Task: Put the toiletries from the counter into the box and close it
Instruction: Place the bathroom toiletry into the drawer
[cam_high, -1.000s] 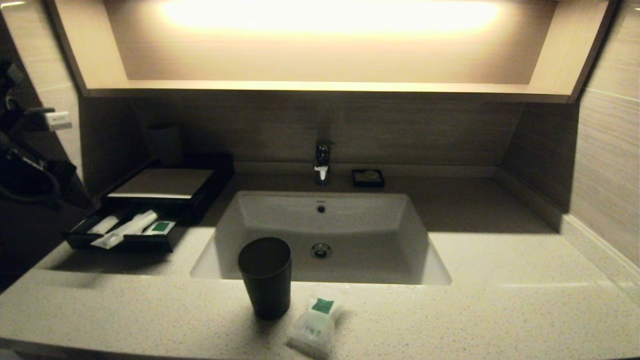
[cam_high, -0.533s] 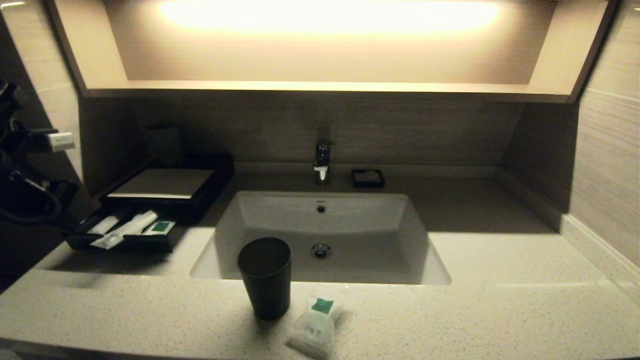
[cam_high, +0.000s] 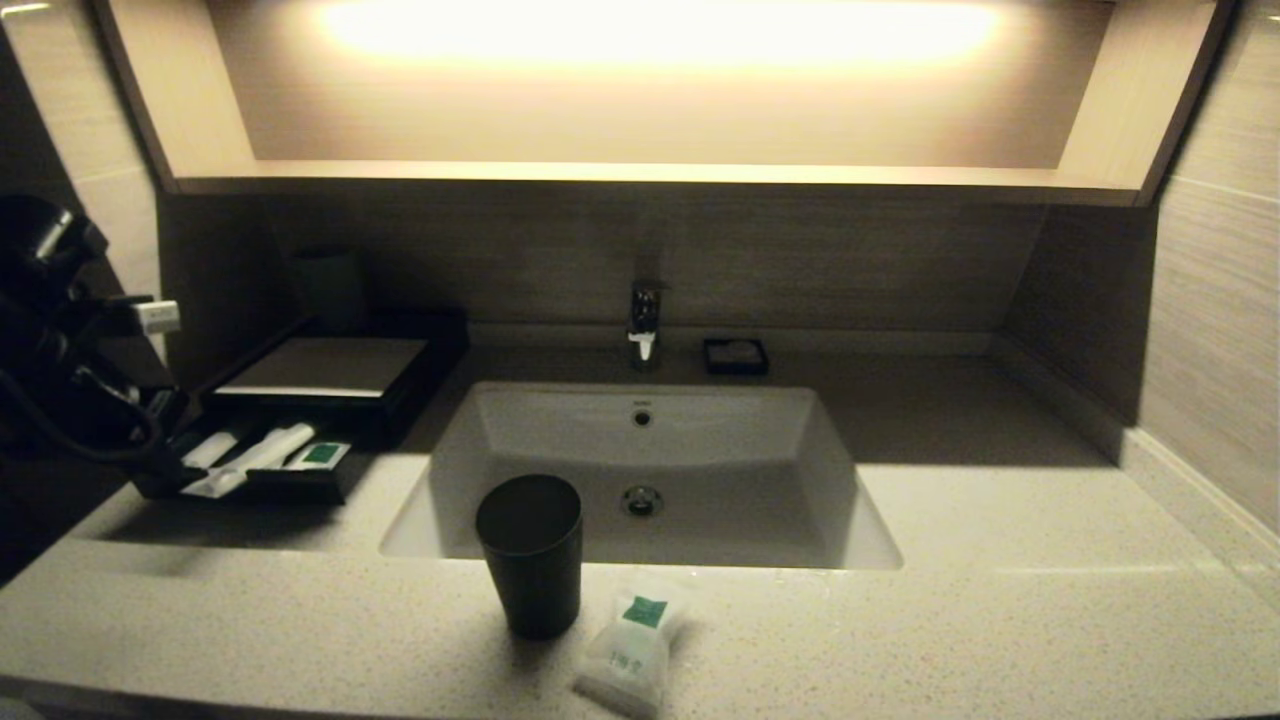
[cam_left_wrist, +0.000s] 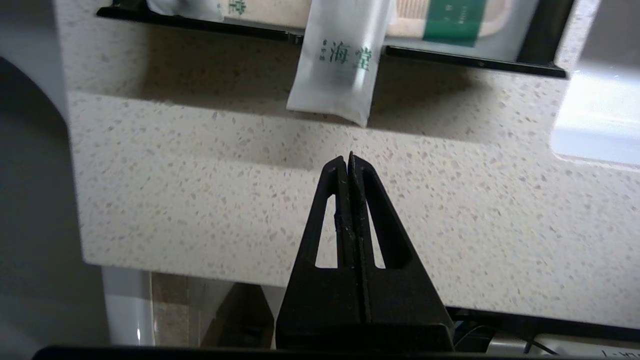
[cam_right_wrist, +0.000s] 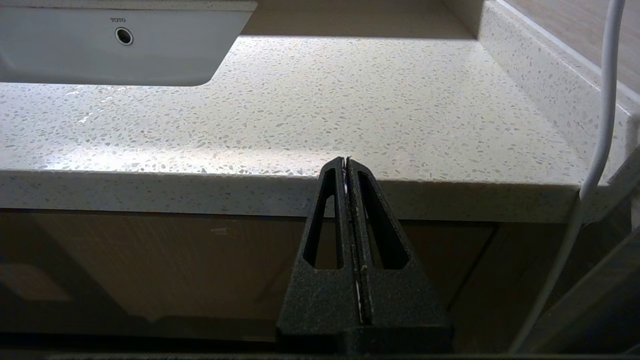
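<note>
While the left gripper hangs with its black fingers pressed together on nothing, just off the counter edge before the drawer, the likeliest slip is shutting the box too soon: one soft, pillow-like pouch lies on the speckled stone at the front, beside the smooth dark tumbler. A reach for it could topple that tall cup. Farther back, the long crinkly stick packet overhangs the open drawer's front lip, so I judge a push on the drawer might pinch or flick it out. The right gripper sits parked above the counter edge, fingers together and empty.
</note>
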